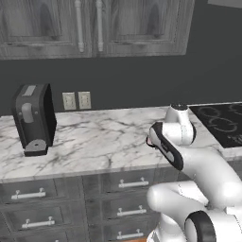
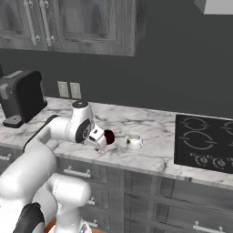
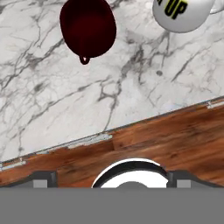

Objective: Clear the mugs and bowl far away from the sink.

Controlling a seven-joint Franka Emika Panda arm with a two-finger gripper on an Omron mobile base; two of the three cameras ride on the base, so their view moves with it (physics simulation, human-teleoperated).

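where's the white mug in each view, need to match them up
Left base view: I cannot find the white mug; the arm covers that stretch of counter.
Right base view: white mug near the centre, on the marble counter, just right of the dark red thing by the gripper.
Hand view: top right corner, dark lettering on its side.
Shared landmark: the black stovetop.

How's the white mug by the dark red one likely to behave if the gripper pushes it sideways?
The white mug looks rigid and glazed, so it would probably slide on the smooth marble counter rather than deform. It sits upright and squat, so tipping seems unlikely on a low push. Its handle could make it rotate, and it stands close to the dark red mug.
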